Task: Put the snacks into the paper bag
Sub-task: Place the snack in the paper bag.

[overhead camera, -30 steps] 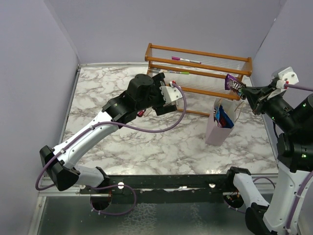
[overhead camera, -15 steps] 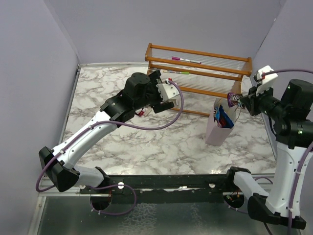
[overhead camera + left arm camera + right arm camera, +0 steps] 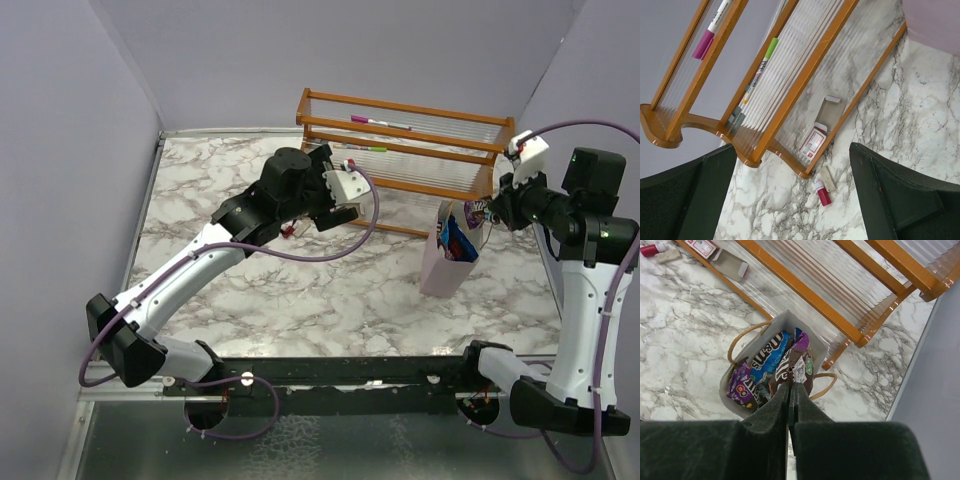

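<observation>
The pale lilac paper bag (image 3: 440, 268) stands on the marble table right of centre, in front of the wooden rack. In the right wrist view its open mouth (image 3: 785, 320) holds a blue packet (image 3: 771, 354) and a purple packet (image 3: 741, 388). My right gripper (image 3: 790, 386) is shut on the top edge of a dark brown and purple snack packet (image 3: 801, 360), which hangs in the bag's mouth. In the top view this gripper (image 3: 490, 209) is just above the bag's right side. My left gripper (image 3: 791, 150) is open and empty, above the rack's left end (image 3: 345, 195).
The wooden rack with clear shelves (image 3: 420, 150) stands behind the bag and holds markers (image 3: 760, 70). A tiny red cylinder piece (image 3: 822, 192), a small pale block (image 3: 827, 178) and a flat white card (image 3: 813, 141) lie by the rack's foot. Walls close in left, back and right.
My right gripper has carried the dark brown packet from high at the right down and left into the bag's mouth. The left arm has hardly moved.
</observation>
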You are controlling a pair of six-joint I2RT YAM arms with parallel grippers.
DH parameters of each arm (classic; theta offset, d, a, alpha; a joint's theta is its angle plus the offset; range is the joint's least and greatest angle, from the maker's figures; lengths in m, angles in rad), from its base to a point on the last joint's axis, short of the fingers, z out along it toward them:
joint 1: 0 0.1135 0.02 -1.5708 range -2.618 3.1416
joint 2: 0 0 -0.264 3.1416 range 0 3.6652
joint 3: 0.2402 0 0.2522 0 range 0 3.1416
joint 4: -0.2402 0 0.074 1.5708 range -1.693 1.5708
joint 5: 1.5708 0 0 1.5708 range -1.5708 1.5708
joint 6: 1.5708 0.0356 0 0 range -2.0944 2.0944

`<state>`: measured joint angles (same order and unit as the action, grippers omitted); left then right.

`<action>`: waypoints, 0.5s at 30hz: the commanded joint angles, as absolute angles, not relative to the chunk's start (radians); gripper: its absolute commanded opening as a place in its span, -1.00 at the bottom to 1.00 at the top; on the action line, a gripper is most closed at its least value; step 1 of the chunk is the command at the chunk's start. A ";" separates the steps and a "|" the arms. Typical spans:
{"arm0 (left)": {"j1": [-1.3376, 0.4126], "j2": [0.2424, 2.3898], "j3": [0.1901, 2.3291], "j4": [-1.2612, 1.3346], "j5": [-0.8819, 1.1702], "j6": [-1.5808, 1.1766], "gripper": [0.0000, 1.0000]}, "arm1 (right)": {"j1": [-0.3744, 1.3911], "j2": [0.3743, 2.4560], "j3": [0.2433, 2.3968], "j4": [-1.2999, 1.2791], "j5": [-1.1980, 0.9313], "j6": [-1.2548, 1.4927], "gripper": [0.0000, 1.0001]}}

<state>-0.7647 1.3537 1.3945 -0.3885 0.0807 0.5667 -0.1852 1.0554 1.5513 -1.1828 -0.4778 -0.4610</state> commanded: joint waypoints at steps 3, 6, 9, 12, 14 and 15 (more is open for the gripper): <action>-0.756 1.373 1.424 -0.379 0.078 0.544 0.98 | -0.189 1.098 1.548 -1.187 -0.442 -0.525 -0.98; -0.755 1.381 1.427 -0.381 0.078 0.545 0.98 | -0.189 1.111 1.540 -1.181 -0.439 -0.558 -0.98; -0.753 1.386 1.427 -0.382 0.078 0.546 0.98 | -0.189 1.124 1.536 -1.182 -0.446 -0.594 -0.98; -0.752 1.393 1.432 -0.384 0.078 0.547 0.98 | -0.188 1.149 1.536 -1.197 -0.445 -0.626 -0.98; -0.750 1.396 1.434 -0.387 0.078 0.549 0.98 | -0.186 1.157 1.531 -1.200 -0.434 -0.643 -0.98; -0.750 1.397 1.434 -0.389 0.078 0.549 0.98 | -0.184 1.161 1.527 -1.202 -0.428 -0.651 -0.98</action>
<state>-0.7582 1.3880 1.3968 -0.3897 0.0807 0.5594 -0.1852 1.1439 1.5375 -1.1870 -0.4583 -0.5865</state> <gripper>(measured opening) 0.991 0.019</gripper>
